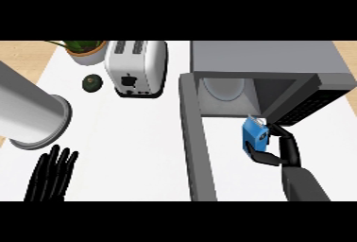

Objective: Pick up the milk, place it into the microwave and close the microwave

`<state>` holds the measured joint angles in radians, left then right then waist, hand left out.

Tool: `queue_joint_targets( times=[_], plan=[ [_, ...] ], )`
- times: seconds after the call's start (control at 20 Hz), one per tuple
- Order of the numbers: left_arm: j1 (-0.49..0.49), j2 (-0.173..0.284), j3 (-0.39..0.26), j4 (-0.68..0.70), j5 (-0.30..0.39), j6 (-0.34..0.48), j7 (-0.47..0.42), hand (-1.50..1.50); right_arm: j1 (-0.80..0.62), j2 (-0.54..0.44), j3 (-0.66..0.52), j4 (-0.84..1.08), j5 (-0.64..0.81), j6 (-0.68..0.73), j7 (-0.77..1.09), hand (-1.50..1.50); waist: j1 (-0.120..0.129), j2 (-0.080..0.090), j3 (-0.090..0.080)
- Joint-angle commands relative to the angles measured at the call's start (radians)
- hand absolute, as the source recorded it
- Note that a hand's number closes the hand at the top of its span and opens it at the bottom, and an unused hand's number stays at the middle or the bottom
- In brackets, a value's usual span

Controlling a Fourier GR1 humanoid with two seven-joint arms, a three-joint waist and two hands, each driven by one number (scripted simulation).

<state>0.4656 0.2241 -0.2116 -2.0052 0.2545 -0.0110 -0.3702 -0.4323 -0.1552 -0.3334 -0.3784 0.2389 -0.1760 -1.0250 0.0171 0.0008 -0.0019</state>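
A blue milk carton (254, 134) hangs just in front of the open microwave (268, 61), at the mouth of its cavity, where a white turntable plate (223, 88) shows. My right hand (284, 150) is curled round the carton from its right side, thumb under it. The microwave's door (194, 142) stands swung open to the left of the carton, running toward the view's lower edge. My left hand (52, 174) rests open at the lower left, fingers straight and pointing up, far from the carton.
A white toaster (136, 66) stands at the back left of the microwave, with a dark avocado (92, 82) and a potted plant (87, 49) beside it. A large grey cylinder (28, 113) stands at the left edge above my left hand.
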Motion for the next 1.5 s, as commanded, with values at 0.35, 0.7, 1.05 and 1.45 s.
queue_joint_targets(
  times=[0.35,0.7,1.05,1.45],
  plan=[
    [0.072,0.016,0.069,0.052,0.044,-0.084,-0.073,-1.5,0.037,0.102,0.038,-0.103,-0.06,0.123,-0.082,1.5,-0.017,-0.005,0.001],
    [0.046,0.01,0.098,-0.01,0.06,-0.088,0.014,-1.5,0.043,0.146,0.142,-0.316,-0.104,0.077,0.103,1.5,-0.016,-0.004,0.002],
    [0.087,-0.039,0.063,0.015,-0.014,-0.087,-0.039,-1.5,0.114,0.155,0.292,-0.533,-0.123,-0.122,0.271,1.5,-0.017,-0.006,0.001],
    [0.055,-0.012,0.168,0.068,0.072,-0.177,-0.034,-1.5,-0.116,0.144,0.256,-0.321,-0.089,-0.217,0.354,1.5,-0.002,0.001,0.002]
  ],
)
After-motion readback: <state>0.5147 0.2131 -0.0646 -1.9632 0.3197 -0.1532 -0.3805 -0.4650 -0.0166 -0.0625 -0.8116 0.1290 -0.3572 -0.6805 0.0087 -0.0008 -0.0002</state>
